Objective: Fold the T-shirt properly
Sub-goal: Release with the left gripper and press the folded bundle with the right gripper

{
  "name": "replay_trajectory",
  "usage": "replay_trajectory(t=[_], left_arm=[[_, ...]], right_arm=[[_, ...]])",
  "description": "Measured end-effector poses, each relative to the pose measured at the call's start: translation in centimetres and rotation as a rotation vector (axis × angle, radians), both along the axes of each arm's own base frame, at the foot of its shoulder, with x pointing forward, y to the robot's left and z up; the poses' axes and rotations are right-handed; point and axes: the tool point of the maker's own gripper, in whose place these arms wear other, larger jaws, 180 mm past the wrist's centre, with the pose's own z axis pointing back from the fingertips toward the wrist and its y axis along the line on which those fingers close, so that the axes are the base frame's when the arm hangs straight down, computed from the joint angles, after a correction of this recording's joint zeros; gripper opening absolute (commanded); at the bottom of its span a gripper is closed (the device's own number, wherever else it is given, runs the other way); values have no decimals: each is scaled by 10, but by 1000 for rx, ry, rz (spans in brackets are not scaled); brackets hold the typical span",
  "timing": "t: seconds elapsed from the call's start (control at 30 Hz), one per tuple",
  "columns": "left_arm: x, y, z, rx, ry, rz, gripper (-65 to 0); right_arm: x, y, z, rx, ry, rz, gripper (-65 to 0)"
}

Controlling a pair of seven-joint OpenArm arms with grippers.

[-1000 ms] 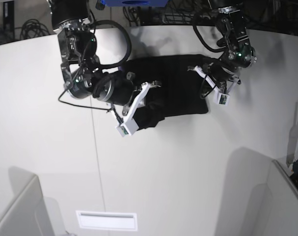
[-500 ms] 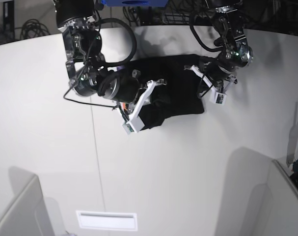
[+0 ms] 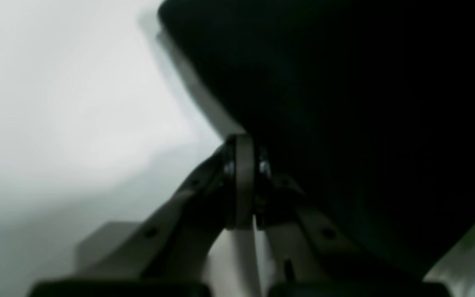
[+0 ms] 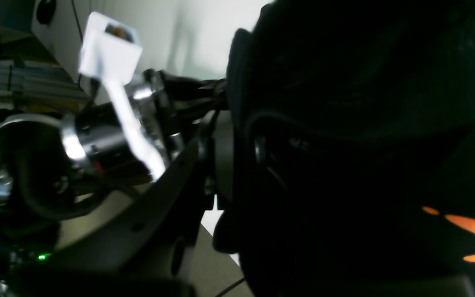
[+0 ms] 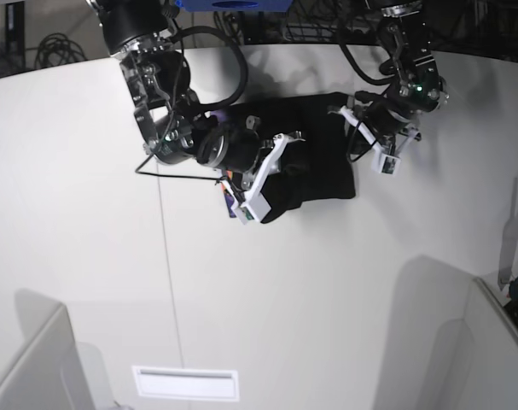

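The black T-shirt (image 5: 318, 158) lies bunched on the white table (image 5: 327, 282) between my two arms. My right gripper (image 5: 271, 166), on the left in the base view, is shut on the shirt's left part and holds it lifted and folded over. A bit of purple print (image 5: 232, 202) shows under it. In the right wrist view the cloth (image 4: 344, 123) covers the gripper (image 4: 241, 152), and orange print (image 4: 468, 231) shows. My left gripper (image 5: 365, 137) is shut on the shirt's right edge. In the left wrist view its gripper (image 3: 245, 177) pinches the black cloth (image 3: 344, 103).
Grey dividers stand at the front left (image 5: 28, 367) and front right (image 5: 489, 342). A white label (image 5: 186, 383) lies near the front edge. Cables and a blue item (image 5: 233, 4) sit behind the table. A seam (image 5: 169, 282) runs down the tabletop.
My right gripper has moved toward my left gripper and toward the back with the shirt's left part, and the shirt has become narrower. My left gripper has stayed near the right edge, shifting only slightly.
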Motion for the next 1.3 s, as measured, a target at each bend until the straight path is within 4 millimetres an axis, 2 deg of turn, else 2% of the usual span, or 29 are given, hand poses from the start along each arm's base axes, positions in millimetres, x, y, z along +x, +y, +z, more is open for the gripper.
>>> replay_trajectory(t=[0.13,0.27,0.43,0.6,0.67,0.77,0.83,0.93,1.1,1.3], left_arm=[[-15,21,7,79,21,22,-650],[-29,45,23,93,-10,91,-650],[-56,86,39,33,-24,156,-650],[-78,130,63,5,-59,248,-650],[-84,148,69,39,-62,283,-650],[-91,168,77,75,-76,333,-650],[-93,174,78,81,-77,353,-650],[-100,177,68,60,-49,376,-650],[-106,178,57,41,-21,396,-650],[-105,179,57,40,-23,396,-650]], right_arm=[[3,1,2,9,-12,-10,-650],[2,0,0,4,-8,-10,-650],[7,1,-6,-1,5,-17,-650],[9,0,-15,2,17,-40,-650],[8,0,-20,-7,29,-38,-650],[-3,11,-23,-15,34,5,-650],[-9,18,-23,-4,45,25,-650],[-6,26,-16,22,38,18,-650],[-5,24,-17,16,36,16,-650],[-4,24,-16,16,33,17,-650]])
